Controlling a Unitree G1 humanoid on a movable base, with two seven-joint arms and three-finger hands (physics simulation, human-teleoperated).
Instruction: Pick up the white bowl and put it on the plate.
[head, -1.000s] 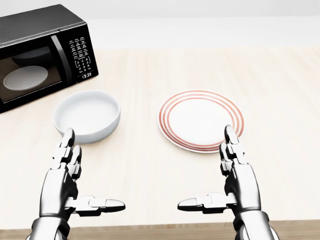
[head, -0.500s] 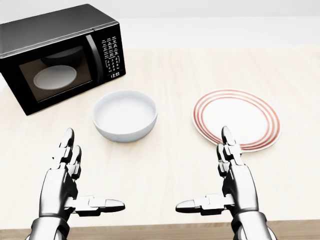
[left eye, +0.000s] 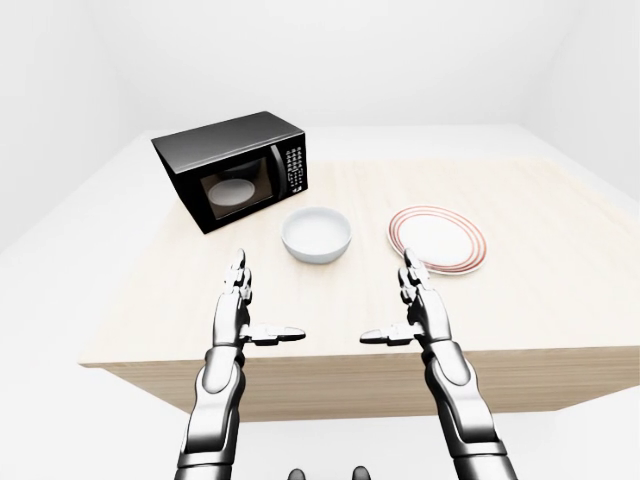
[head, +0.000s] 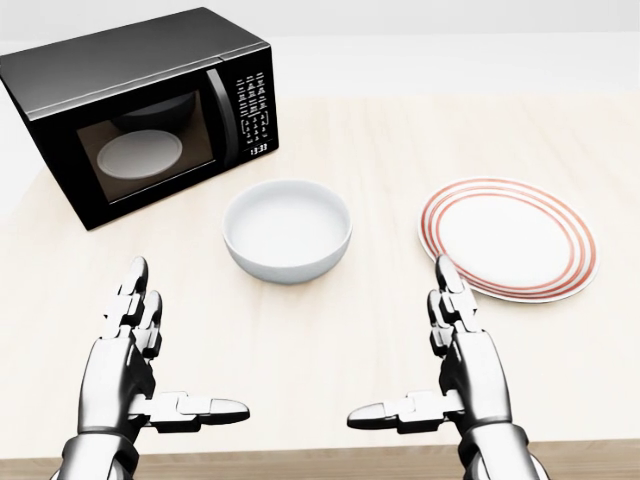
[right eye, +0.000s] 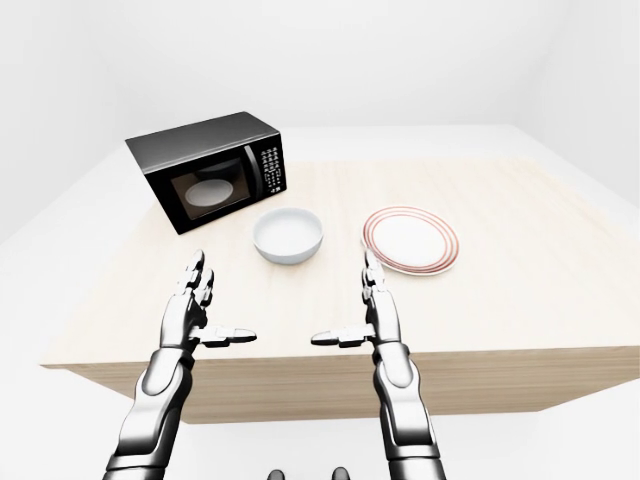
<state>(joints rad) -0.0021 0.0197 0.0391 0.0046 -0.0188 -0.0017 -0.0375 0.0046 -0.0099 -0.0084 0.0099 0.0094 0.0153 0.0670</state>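
Note:
The white bowl stands upright and empty on the wooden table, near the middle of the head view. The plate, white with red rings, lies to its right with a gap between them. My left hand is open at lower left, fingers straight and thumb out, below and left of the bowl. My right hand is open at lower right, below the left part of the plate. Both hands are empty and touch nothing.
A black microwave stands at upper left, just above and left of the bowl, with a white plate behind its glass door. The table's near edge runs below my hands. White floor and walls surround the table.
The whole picture has shifted right: the camera has moved left. Microwave, bowl and plate stand further right in view. My hands keep the same open pose.

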